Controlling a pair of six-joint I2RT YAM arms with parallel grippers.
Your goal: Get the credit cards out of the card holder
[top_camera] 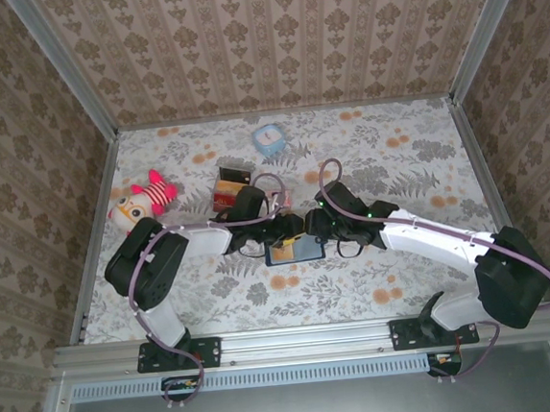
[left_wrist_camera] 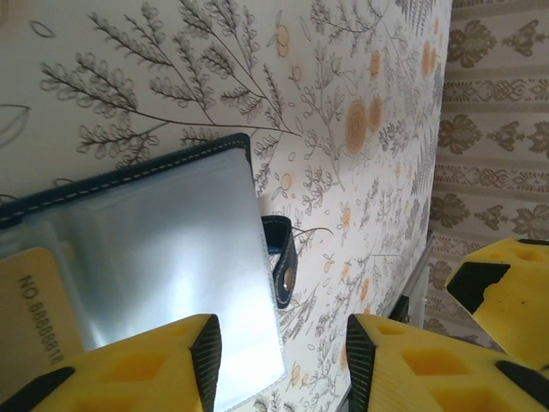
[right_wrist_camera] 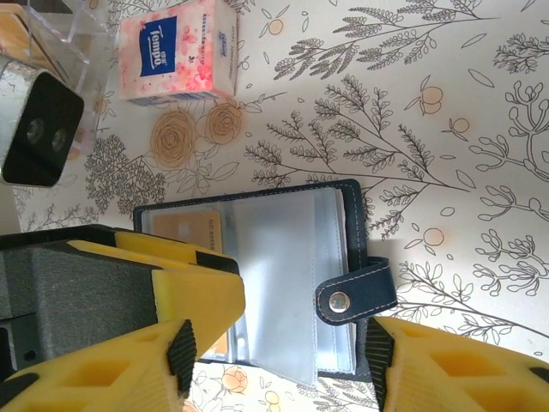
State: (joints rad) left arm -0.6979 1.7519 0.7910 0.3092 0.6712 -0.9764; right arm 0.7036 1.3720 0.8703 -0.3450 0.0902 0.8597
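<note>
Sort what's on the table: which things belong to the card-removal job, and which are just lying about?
Part of the job:
- card holder, lying open on the table
- credit card, tan, still in a clear sleeve of the holder

Just lying about:
- tissue pack
- plush toy
- red-and-tan box

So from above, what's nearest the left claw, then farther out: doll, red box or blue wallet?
1. card holder, right beside the left gripper.
2. red-and-tan box, just behind, toward the back wall.
3. plush doll, far left.
</note>
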